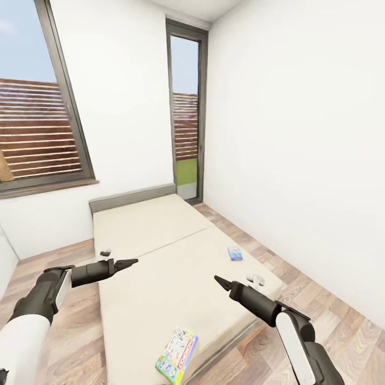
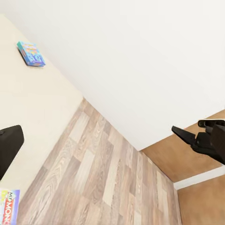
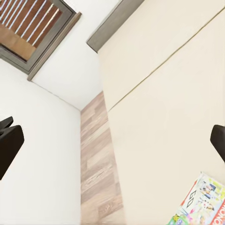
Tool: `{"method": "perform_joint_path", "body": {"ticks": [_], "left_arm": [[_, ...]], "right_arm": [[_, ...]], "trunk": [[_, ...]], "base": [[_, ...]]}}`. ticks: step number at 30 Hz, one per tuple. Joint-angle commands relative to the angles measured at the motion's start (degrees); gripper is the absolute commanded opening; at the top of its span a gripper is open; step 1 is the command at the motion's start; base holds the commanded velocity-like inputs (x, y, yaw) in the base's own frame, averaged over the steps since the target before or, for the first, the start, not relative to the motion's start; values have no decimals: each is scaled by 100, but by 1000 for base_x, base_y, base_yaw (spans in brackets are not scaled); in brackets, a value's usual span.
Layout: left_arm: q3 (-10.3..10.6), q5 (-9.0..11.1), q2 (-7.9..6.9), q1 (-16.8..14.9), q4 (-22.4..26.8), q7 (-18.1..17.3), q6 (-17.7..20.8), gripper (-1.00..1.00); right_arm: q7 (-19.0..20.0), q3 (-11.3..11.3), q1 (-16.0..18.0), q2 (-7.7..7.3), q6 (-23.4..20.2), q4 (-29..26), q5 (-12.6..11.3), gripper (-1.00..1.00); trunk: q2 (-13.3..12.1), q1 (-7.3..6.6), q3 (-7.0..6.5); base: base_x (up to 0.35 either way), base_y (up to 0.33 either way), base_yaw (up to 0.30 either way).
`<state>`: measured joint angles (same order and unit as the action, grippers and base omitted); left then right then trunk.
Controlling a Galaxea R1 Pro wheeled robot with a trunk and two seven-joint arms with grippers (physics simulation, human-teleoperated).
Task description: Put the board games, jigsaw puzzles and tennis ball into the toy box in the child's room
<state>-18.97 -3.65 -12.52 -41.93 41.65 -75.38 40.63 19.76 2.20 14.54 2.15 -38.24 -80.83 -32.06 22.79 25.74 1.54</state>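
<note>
The bed [image 1: 160,251] with its beige mattress lies ahead of me. A small blue board game [image 1: 234,253] rests near its right edge, also seen in the left wrist view [image 2: 31,53]. A white-green board game [image 1: 177,348] lies at the near corner of the mattress and shows in the right wrist view [image 3: 201,204]. My left gripper [image 1: 135,261] hovers open over the bed's left side. My right gripper [image 1: 216,278] hovers open over the middle, between the two games, holding nothing. The table, toy box, jigsaw puzzles and tennis ball are out of view.
Two small grey-white shapes show against the mattress. A grey headboard [image 1: 132,197] meets the far wall under a window [image 1: 37,107]. A white wall [image 1: 299,160] runs along the right. Wood floor [image 1: 321,299] flanks the bed.
</note>
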Motion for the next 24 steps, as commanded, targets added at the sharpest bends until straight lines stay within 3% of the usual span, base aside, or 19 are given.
{"method": "perform_joint_path", "body": {"ticks": [1,14,24], "left_arm": [[-19,-39,4,-8,1,-39,60,100],[-17,-38,5,-8,1,-39,60,100],[-18,-39,4,-8,1,-38,60,100]], "right_arm": [[19,18,5,5,-43,-4,-11,100],[19,17,5,11,-43,7,-6,100],[17,17,5,14,-43,30,-2,100]], "trunk": [[13,4,14],[13,4,14],[13,4,14]], "base": [[0,-28,281],[0,-10,288],[0,-121,289]]}}
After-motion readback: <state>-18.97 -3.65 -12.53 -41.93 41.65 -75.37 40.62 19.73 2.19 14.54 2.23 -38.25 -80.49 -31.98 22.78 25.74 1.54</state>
